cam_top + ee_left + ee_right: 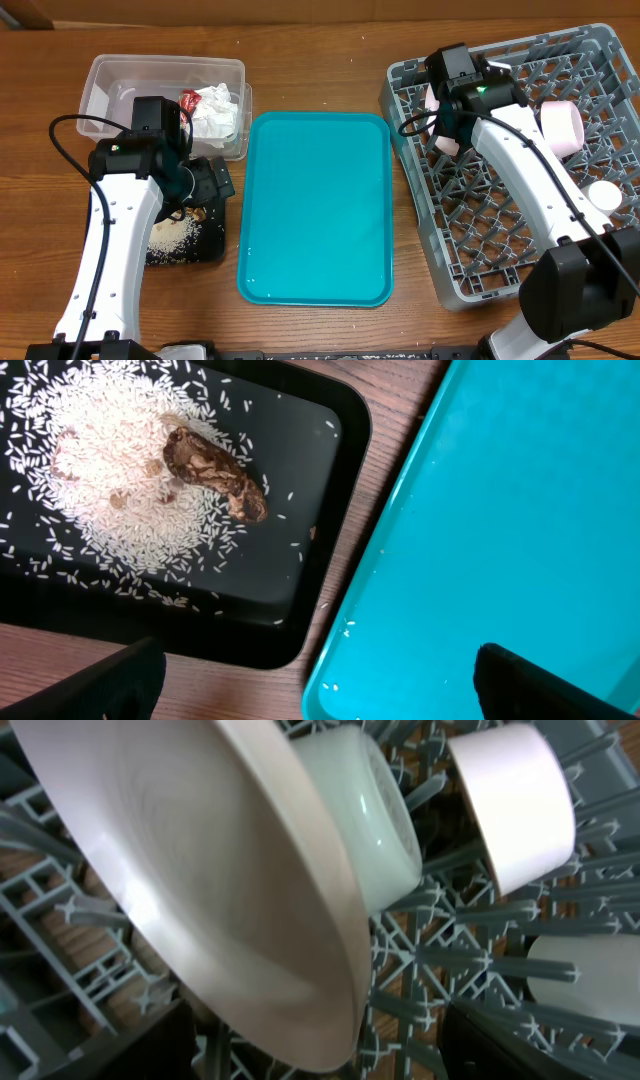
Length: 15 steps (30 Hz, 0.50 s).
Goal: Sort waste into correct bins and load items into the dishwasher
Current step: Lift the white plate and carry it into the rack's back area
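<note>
The right end effector is spread wide over the pale pink plate standing in the grey dish rack. The left end effector, also wide and empty, hovers above the black tray of rice grains.

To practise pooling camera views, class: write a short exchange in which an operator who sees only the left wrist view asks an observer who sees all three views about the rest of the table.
Operator: I see rice and a brown scrap in the black tray. Where are the napkin and wrapper?
Observer: The crumpled napkin and the red wrapper both lie in the clear tub.
Operator: Is the plate loaded?
Observer: The plate stands on edge among the pegs of the grey rack.
</note>
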### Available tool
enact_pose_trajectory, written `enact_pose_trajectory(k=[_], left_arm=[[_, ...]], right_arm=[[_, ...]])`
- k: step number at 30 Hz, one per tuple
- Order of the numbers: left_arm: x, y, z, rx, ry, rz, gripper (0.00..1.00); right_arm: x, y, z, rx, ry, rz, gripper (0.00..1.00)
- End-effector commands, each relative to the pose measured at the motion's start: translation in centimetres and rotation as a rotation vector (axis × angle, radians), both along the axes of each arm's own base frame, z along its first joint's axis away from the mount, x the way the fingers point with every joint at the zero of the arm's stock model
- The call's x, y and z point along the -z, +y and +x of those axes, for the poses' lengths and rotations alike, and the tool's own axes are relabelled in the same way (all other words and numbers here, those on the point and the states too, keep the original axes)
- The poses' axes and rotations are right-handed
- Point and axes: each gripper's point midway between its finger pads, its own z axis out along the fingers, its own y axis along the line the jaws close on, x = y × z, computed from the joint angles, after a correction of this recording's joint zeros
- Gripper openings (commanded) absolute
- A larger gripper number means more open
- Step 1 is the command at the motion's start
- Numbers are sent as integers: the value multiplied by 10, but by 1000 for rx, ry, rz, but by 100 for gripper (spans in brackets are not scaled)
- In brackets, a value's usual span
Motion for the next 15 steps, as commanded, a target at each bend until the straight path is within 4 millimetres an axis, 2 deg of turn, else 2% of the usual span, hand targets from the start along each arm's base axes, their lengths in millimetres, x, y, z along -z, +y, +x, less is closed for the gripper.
enact_pose_trajectory(k=[1, 5, 9, 12, 15], left_arm=[[-10, 1, 4, -1, -36, 1, 100], [-10, 1, 4, -1, -36, 1, 100], [-10, 1, 4, -1, -36, 1, 100], [-10, 1, 4, -1, -36, 1, 100], [-10, 1, 4, -1, -36, 1, 100]], right_arm=[[5, 11, -6, -13, 28, 75, 80], [16, 27, -21, -38, 115, 176, 84], [27, 54, -46, -91, 245, 342, 100], [29, 88, -62, -254, 344, 507, 100], [25, 111, -69, -360, 379, 627, 100]])
